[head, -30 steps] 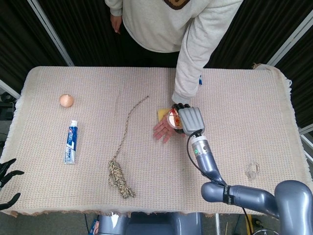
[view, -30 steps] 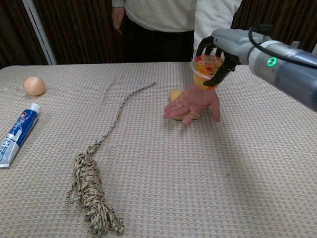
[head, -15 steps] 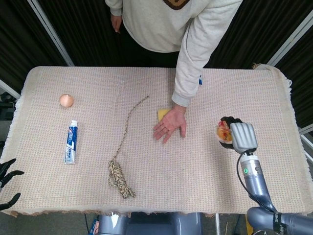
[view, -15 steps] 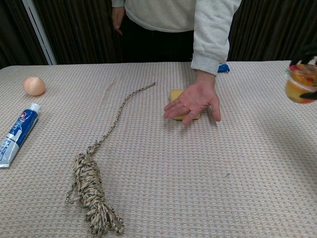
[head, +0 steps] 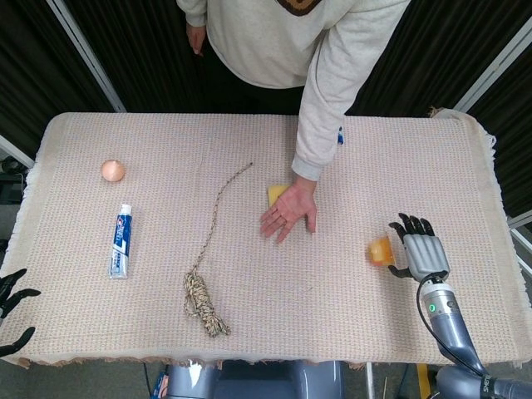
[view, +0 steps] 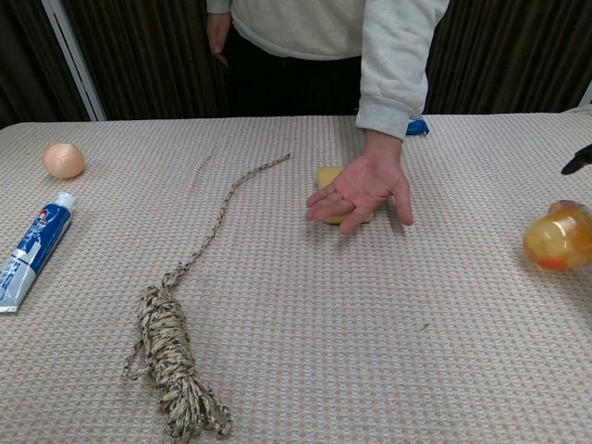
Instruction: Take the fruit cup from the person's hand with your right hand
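The fruit cup (head: 380, 250) (view: 559, 236) lies tipped on its side on the cloth at the right, orange fruit showing through the clear wall. My right hand (head: 421, 252) hovers just right of it with fingers spread, holding nothing; only one dark fingertip (view: 577, 161) enters the chest view at the right edge. The person's hand (head: 288, 214) (view: 363, 190) rests palm up and empty at the table's middle. My left hand (head: 12, 312) shows at the lower left edge of the head view, fingers apart, empty.
A yellow sponge (head: 275, 194) lies under the person's hand. A coiled rope (head: 204, 298) (view: 172, 355) stretches left of centre. Toothpaste (head: 121, 241) (view: 33, 248) and an onion (head: 113, 170) (view: 63, 160) sit at the left. A small clear object (head: 428, 290) rests near my right forearm.
My right hand carried the cup from the person's palm to the right, lowered it and let go. The cup now lies on its side on the cloth.
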Controlling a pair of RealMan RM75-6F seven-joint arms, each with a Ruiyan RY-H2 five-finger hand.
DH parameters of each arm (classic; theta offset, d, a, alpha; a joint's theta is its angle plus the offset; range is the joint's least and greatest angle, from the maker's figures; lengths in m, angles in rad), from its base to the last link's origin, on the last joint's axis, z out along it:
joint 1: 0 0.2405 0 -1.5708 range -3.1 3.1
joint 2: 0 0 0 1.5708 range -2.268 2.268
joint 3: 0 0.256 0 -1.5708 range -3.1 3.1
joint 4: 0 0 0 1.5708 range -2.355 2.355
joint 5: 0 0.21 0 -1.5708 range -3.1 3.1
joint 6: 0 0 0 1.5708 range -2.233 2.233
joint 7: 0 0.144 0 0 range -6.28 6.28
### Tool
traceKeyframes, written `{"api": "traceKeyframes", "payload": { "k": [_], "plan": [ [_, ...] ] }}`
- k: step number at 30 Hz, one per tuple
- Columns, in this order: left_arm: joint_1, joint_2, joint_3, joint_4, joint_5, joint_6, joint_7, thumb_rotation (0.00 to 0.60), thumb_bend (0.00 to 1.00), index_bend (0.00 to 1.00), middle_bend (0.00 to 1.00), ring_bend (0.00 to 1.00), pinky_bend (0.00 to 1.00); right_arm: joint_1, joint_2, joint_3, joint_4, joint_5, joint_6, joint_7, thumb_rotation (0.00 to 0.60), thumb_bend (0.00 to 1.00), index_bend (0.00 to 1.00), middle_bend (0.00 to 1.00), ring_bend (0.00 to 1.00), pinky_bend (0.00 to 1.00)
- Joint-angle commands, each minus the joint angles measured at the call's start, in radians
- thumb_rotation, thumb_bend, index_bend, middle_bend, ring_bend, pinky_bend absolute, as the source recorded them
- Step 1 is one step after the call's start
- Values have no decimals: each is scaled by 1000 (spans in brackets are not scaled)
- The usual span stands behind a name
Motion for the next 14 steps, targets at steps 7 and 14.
{"api": "traceKeyframes", "payload": {
  "k": [7,14],
  "plan": [
    [0,-1,0,4,1,1,-6,600,376,260,0,0,0,-61,41,-22,2,-177,143,0,600,97,125,0,0,0],
    [-1,-2,-2,4,-2,-3,-4,600,375,259,0,0,0,-169,68,-88,119,-387,324,95,600,86,42,0,0,0]
  ]
}}
